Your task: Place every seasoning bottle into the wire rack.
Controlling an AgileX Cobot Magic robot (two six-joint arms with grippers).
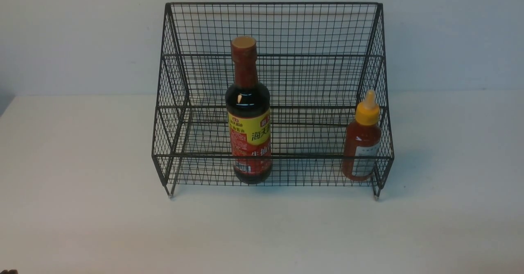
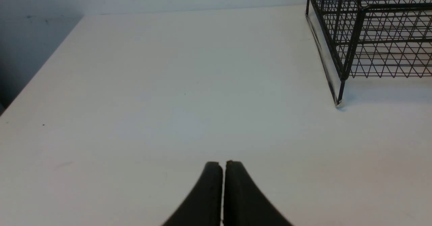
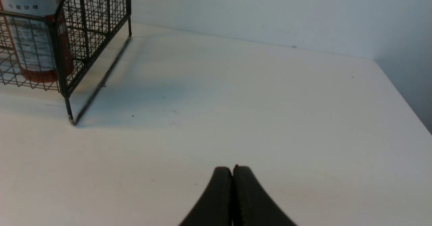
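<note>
Black wire rack [image 1: 272,98] holds soy-sauce bottle [image 1: 248,114] and squeeze bottle [image 1: 362,139]; keep left claw [image 2: 222,165] and right claw [image 3: 233,170] closed, empty, well clear.

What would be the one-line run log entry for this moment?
soy sauce bottle: in rack | red bottle: in rack | left gripper: shut, empty | right gripper: shut, empty

Red squeeze bottle [image 3: 35,40] top cropped in right wrist view, label text unreadable. Wire rack [image 2: 371,33] mostly cut off in left wrist. Soy-sauce bottle [image 1: 248,114] base behind mesh.
</note>
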